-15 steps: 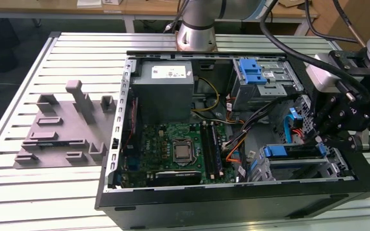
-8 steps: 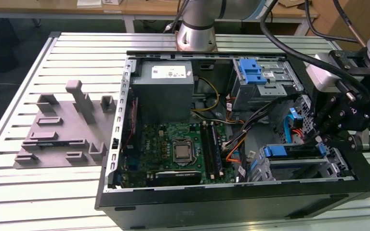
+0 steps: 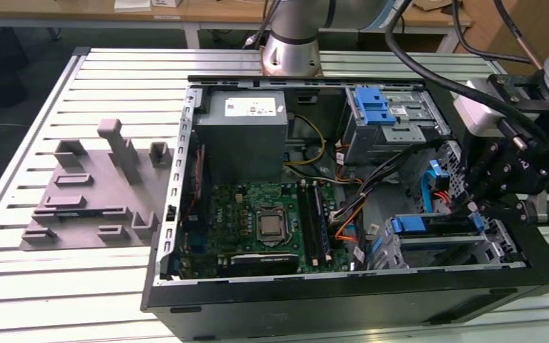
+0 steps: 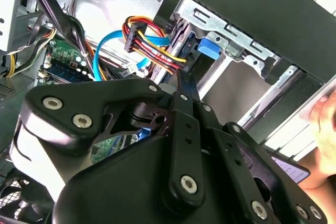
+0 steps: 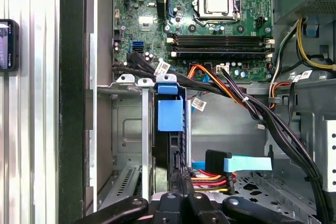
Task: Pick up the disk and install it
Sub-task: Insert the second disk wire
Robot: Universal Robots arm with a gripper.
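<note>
The disk (image 3: 432, 226) lies in the drive cage at the lower-right corner of the open computer case (image 3: 351, 300); its blue carrier shows along the top. In the first wrist view the disk (image 5: 169, 114) stands edge-on in the cage slot, its blue tab toward the motherboard. My gripper (image 3: 477, 206) hangs just above that cage at the exterior view's right. In both wrist views its fingers lie close together, shut, with the gripper (image 5: 180, 181) at the disk's cable end. In the second wrist view the gripper (image 4: 186, 83) points at the blue tab (image 4: 207, 46). Whether the tips touch the disk is unclear.
Coloured power wires and a blue data cable (image 5: 218, 162) lie beside the gripper. The power-supply box (image 3: 246, 132), motherboard (image 3: 255, 221) and an upper cage with a blue latch (image 3: 379, 107) fill the case. A grey fixture (image 3: 94, 193) lies on the slatted table. A hand (image 4: 325, 124) and phone (image 5: 6, 45) are outside the case.
</note>
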